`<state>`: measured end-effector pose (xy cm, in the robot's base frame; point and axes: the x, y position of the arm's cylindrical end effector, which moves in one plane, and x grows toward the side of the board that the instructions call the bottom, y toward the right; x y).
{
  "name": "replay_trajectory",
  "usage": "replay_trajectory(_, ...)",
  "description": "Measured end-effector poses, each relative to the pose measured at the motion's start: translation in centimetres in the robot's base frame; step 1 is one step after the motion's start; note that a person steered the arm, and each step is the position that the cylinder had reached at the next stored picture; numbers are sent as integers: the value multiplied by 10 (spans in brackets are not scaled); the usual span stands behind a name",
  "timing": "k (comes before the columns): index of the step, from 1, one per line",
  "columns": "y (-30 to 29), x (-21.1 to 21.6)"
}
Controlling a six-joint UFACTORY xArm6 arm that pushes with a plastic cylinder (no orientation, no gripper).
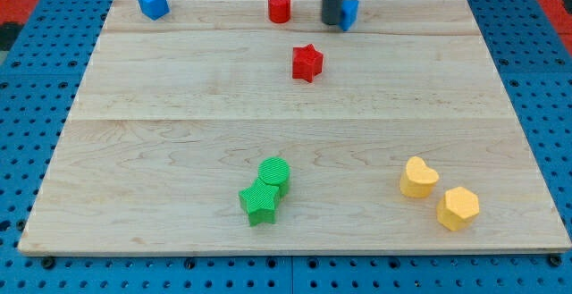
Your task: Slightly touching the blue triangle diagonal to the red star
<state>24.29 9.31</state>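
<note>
A red star [307, 63] lies on the wooden board [179, 133] a little above the middle. The blue triangle [349, 13] sits near the board's top edge, up and to the right of the star, partly hidden by my rod. My tip [332, 22] stands at the triangle's left side, touching or almost touching it.
A red cylinder [280, 6] stands left of my tip near the top edge. A blue cube [153, 2] is at the top left. A green cylinder [274, 172] and green star [259, 202] touch at the bottom middle. Two yellow blocks [417, 177] [458, 208] sit at the bottom right.
</note>
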Motion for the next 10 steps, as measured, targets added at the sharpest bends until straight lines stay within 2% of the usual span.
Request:
replay_trajectory(1, 42, -11)
replay_trajectory(2, -39, -11)
replay_trajectory(3, -19, -39)
replay_trajectory(4, 58, -50)
replay_trajectory(6, 171, -49)
replay_trajectory(7, 238, -23)
replay_trajectory(8, 179, 8)
replay_trajectory(9, 177, 3)
replay_trajectory(10, 141, -18)
